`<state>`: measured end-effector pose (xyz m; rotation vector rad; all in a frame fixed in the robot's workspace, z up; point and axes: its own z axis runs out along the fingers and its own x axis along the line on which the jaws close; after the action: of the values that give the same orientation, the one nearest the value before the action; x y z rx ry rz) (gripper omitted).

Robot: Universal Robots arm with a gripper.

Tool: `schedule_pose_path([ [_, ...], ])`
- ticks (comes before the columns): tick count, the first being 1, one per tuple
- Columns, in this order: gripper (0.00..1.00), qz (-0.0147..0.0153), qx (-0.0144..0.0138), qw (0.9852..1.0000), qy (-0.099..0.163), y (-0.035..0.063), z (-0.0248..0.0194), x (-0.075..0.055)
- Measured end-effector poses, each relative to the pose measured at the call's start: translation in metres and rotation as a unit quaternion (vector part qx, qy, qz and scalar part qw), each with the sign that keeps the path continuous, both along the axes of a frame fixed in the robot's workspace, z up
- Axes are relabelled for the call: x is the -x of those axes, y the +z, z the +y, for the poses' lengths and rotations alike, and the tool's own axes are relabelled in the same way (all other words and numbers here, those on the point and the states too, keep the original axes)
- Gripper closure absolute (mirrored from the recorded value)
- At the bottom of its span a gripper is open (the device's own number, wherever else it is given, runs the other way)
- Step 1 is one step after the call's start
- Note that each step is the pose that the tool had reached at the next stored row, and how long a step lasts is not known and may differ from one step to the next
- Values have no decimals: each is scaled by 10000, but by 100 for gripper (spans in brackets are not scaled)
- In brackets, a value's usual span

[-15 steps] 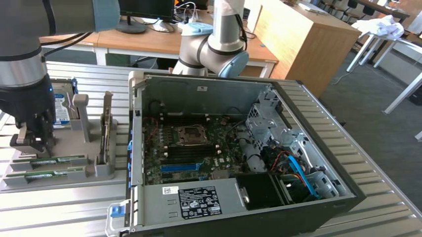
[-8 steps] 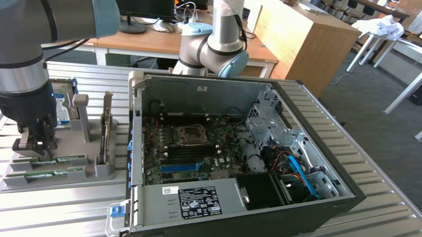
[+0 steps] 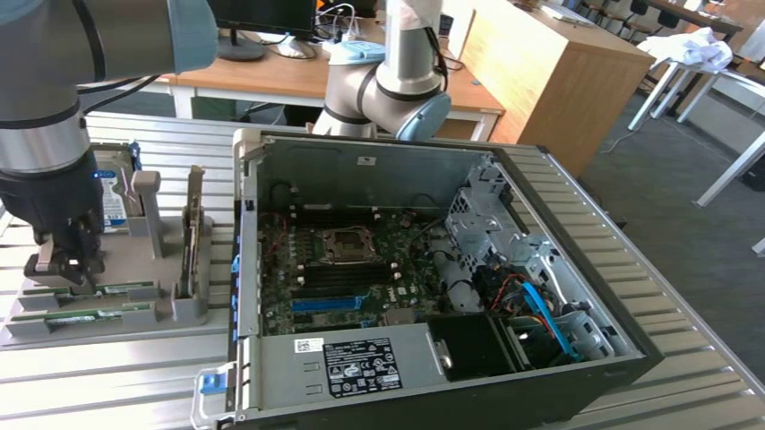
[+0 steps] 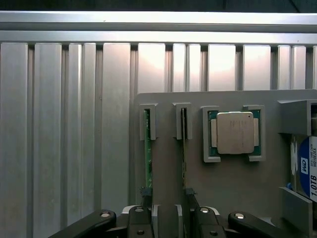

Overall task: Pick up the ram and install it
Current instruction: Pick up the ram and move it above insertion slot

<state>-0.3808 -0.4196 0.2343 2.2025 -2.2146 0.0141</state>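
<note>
A: Starting at the exterior view's left, what is there?

B: The arm (image 3: 48,98) hangs straight down over a grey fixture (image 3: 179,309) that sits on the slatted metal table (image 3: 107,385). Its pincer (image 3: 63,271) is low over the fixture's end, and its dark body hides whatever lies right beneath it.

A: Where is the ram?

B: In the fixture. In the wrist view, the ram (image 4: 147,148) stands on edge in the slot nearest the fixture's rim and shows as a thin green line. A second stick (image 4: 184,144) stands in the next slot, darker and harder to read. From this angle, no chips or label can be made out on either.

A: Has the pincer got hold of it?

B: No. The jaws are part open and grip nothing. One of the fingertips (image 4: 189,196) lines up with each stick and covers its near end, so I cannot tell whether either one touches.

A: And further along?

B: In the wrist view, the processor (image 4: 235,132) lies flat in its bracket beside the sticks. Past it is the blue-labelled hard drive (image 4: 308,171), cut off by the frame. In the exterior view, the drive stands behind the pincer, partly hidden, and an upright card (image 3: 193,228) is on the fixture's side nearest the case. Next comes the open computer case (image 3: 622,367), with the motherboard (image 3: 347,278) showing and the power supply (image 3: 358,363) along the near side. The bays at the exterior view's right are a tangle of cables.
</note>
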Motion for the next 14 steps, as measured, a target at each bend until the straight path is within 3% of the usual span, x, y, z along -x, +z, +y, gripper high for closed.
schedule_pose_path([
  [14,63,0,0,10000,-1,0,-91,0],
])
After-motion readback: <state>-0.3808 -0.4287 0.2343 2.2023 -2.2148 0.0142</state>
